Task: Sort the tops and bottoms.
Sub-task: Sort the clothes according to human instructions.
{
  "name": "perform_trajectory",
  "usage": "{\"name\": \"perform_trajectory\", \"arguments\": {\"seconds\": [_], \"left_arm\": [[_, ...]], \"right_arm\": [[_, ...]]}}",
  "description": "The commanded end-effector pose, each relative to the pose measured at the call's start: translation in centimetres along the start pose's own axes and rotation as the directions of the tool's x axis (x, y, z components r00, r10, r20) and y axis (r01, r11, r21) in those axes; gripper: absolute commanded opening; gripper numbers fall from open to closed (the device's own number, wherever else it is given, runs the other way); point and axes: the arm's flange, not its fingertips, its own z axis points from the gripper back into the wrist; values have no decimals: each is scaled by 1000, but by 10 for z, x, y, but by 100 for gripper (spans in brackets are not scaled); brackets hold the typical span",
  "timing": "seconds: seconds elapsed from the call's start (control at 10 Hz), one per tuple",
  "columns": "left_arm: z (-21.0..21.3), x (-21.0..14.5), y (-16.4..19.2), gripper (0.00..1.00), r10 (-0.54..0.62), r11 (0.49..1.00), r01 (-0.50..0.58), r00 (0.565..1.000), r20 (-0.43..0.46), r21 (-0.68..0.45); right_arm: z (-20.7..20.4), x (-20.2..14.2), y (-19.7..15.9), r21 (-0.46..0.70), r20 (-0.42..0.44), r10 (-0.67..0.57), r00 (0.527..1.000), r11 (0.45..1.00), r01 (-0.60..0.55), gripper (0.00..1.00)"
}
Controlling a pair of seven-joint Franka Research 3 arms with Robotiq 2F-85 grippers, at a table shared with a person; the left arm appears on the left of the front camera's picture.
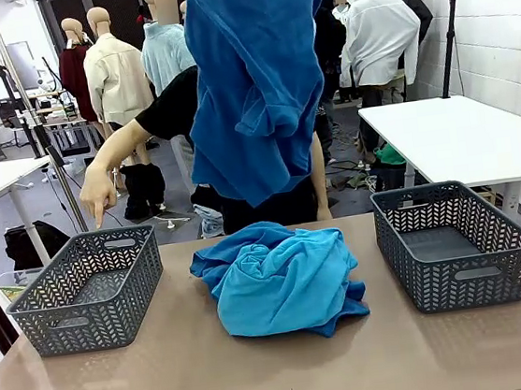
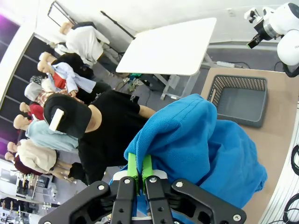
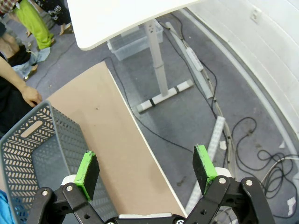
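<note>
1. Blue top [image 1: 257,82] hung high over the table [image 1: 263,383], its upper edge pinched between the green pads [image 2: 133,165] of the left gripper [image 2: 139,170], which were pressed together on the cloth.
2. Beyond those fingertips, the fabric spread out and draped away in loose folds.
3. A pile of tops [image 1: 285,282] lay on the table under the hanging garment, between the left basket [image 1: 86,314] and the right basket [image 1: 458,271].
4. The right gripper [image 3: 145,161] held nothing. Its fingers stood wide apart, with the right basket's wall just beside one finger and bare tabletop beyond the fingertips.
5. The person's hand [image 1: 99,195] pointed one finger down at the left basket's far rim.
</note>
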Motion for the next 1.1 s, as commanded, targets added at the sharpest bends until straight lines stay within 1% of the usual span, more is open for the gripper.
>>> {"name": "perform_trajectory", "arguments": {"seconds": [0.0, 0.2, 0.3, 0.4, 0.5, 0.6, 0.7, 0.8, 0.9, 1.0], "left_arm": [[6, -1, 3, 0, -3, 1000, 3, 1000, 18, 18], [6, -1, 3, 0, -3, 1000, 3, 1000, 18, 18], [0, 0, 0, 0, 0, 1000, 0, 1000, 0, 0], [0, -11, 18, 0, -22, 996, 21, 1000, 4, 83], [5, -28, 49, 0, -4, 986, 10, 999, -36, 163], [14, -47, 77, 0, 53, 977, -37, 996, -69, 210], [23, -69, 100, 0, 75, 958, -44, 992, -97, 284], [35, -92, 118, 0, 102, 950, -68, 990, -97, 304], [39, -121, 129, 0, 141, 934, -86, 981, -136, 347], [43, -155, 127, 0, 153, 940, -93, 975, -161, 329]], "right_arm": [[0, -1, -1, 4, -6, -6, 1000, 1000, 6, 100], [0, -1, -1, 4, -6, -6, 1000, 1000, 6, 100], [0, -1, -1, 4, -6, -6, 1000, 1000, 6, 100], [0, -1, -1, 4, -6, -6, 1000, 1000, 6, 100], [0, -1, -1, 4, -6, -6, 1000, 1000, 6, 100], [0, -1, -1, 4, -6, -6, 1000, 1000, 6, 100], [0, -1, -1, 4, -6, -6, 1000, 1000, 6, 100], [0, -1, -1, 4, -6, -6, 1000, 1000, 6, 100], [0, -1, -1, 4, -6, -6, 1000, 1000, 6, 100], [0, -1, -1, 4, -6, -6, 1000, 1000, 6, 100]]}}
